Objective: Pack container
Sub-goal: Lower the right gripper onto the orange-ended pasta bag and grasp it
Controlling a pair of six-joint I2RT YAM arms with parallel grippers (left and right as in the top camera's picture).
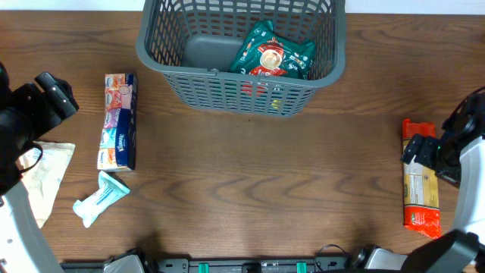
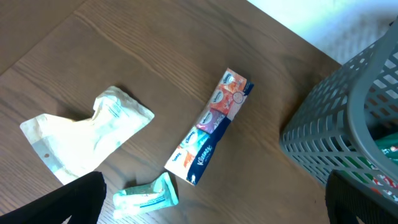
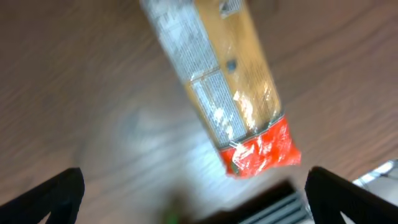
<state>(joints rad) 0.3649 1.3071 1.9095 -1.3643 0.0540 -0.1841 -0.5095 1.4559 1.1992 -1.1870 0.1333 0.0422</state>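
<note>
The container (image 1: 235,76), a dark grey slotted basket, stands at the table's far middle and holds a green snack packet (image 1: 273,53). Its wall shows at the right of the left wrist view (image 2: 323,137). My left gripper (image 1: 51,97) is open and empty at the far left, above the table; its wrist view shows a small teal packet (image 2: 146,196) low by the left finger. My right gripper (image 1: 426,152) is open and empty over a long orange and red packet (image 1: 420,189) at the right edge. That packet lies between and ahead of the fingers (image 3: 193,199) in the blurred right wrist view (image 3: 224,81).
A Kleenex tissue pack (image 1: 119,121) (image 2: 211,127) lies left of the container. The teal packet (image 1: 100,199) and a white pouch (image 1: 45,171) (image 2: 87,137) lie at the near left. Bare wood lies in the middle.
</note>
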